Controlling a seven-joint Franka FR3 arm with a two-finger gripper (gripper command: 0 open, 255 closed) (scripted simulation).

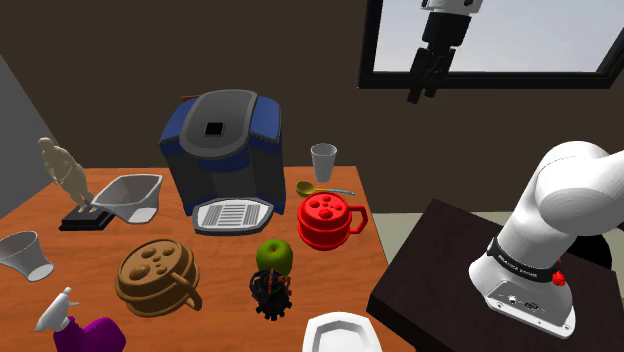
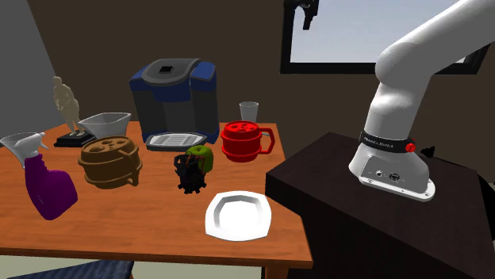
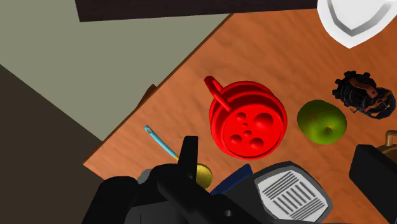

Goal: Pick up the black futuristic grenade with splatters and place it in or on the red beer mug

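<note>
Window backdrop: black hand (image 1: 423, 95) high above wooden worktop (image 1: 225, 250), fingers apart, empty. Below, red beer mug (image 1: 328, 220) beside blue-grey coffee machine (image 1: 222, 150). Black spiky grenade (image 1: 271, 292) on worktop, just beside green apple (image 1: 274, 256), apart from mug.

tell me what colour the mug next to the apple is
The mug is bright red, seen best in the wrist view.

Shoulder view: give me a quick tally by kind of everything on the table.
Red mug: 1
Grey cup: 1
Pale spouted jugs: 2
Coffee machine: 1
Spoon: 1
Green apple: 1
Black grenade: 1
Brown pot: 1
Figurine: 1
Spray bottle: 1
White plate: 1
Total: 12
</note>
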